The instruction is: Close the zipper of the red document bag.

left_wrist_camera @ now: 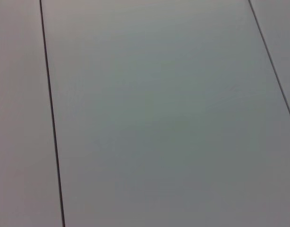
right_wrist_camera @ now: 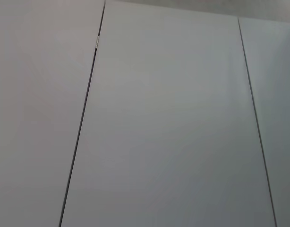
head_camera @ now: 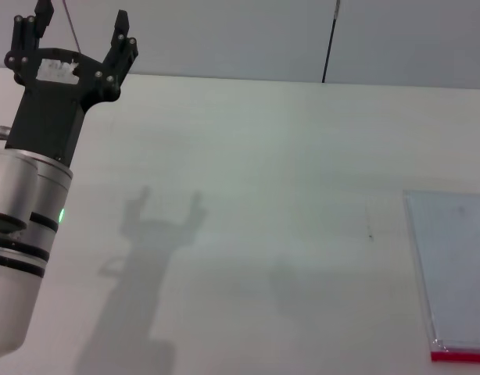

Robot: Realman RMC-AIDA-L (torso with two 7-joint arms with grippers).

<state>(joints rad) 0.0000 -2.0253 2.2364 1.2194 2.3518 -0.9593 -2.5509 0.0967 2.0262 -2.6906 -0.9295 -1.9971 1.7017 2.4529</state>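
Note:
The red document bag (head_camera: pixel 453 269) lies flat at the right edge of the white table in the head view, a pale blue-grey translucent pouch partly cut off by the frame. Its zipper (head_camera: pixel 460 356) shows as a short bright red strip along the pouch's near edge. My left gripper (head_camera: pixel 77 35) is raised high at the far left, fingers spread open and pointing up, holding nothing, far from the bag. The right gripper is out of view. Both wrist views show only plain wall panels.
The white table (head_camera: pixel 248 203) stretches from the left arm to the bag, with the arm's shadow (head_camera: pixel 146 266) on it. A grey panelled wall with a dark seam (head_camera: pixel 331 39) stands behind the table's far edge.

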